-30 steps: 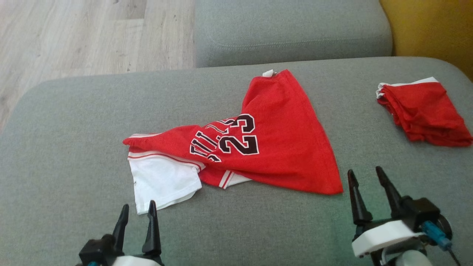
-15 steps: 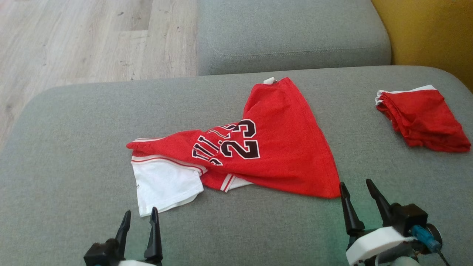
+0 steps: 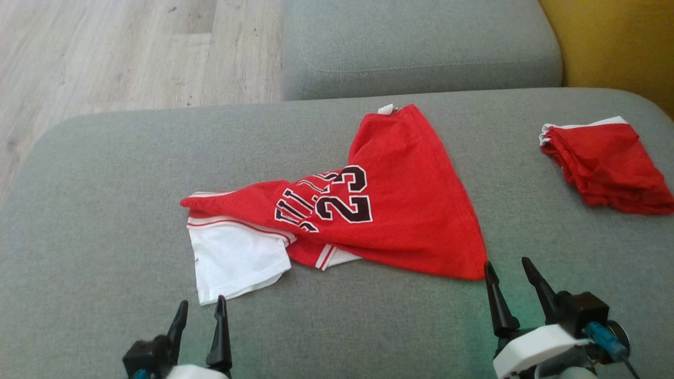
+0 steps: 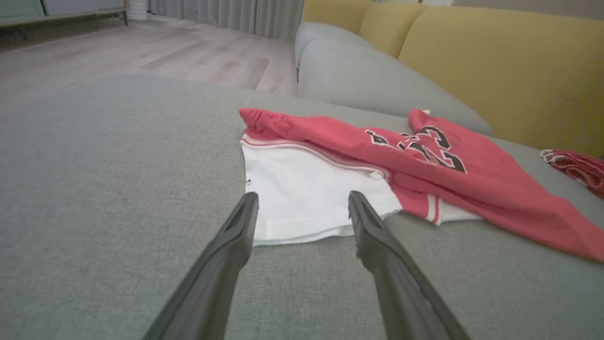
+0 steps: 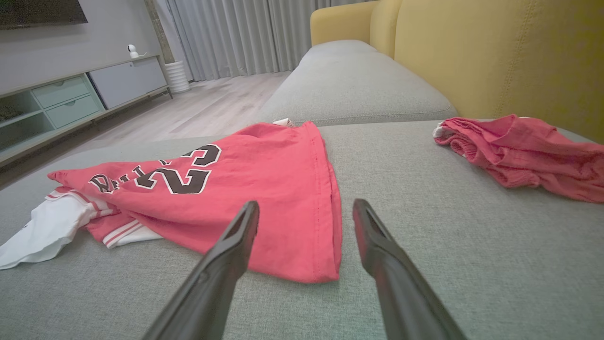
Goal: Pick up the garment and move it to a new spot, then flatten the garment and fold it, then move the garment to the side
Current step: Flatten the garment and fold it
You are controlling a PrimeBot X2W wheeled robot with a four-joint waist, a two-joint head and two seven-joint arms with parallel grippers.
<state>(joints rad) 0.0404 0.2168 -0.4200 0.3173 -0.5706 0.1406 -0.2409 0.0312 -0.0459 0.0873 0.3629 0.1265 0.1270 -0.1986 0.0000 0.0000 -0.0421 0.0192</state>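
Observation:
A red garment with a black "23" and a white sleeve lies crumpled in the middle of the grey cushion. My left gripper stands open just in front of the white sleeve's near edge, touching nothing. At the lower right, my right gripper is open, its fingertips right by the garment's near red corner. The corner lies between the two fingers in the right wrist view, with nothing gripped.
A second red garment lies bunched at the cushion's far right edge. Behind it rises a yellow backrest. Another grey cushion lies beyond, with wooden floor to the left.
Both grippers have dropped lower in the head view and the right one has edged left toward the red corner. The camera has shifted slightly; the garments lie as before.

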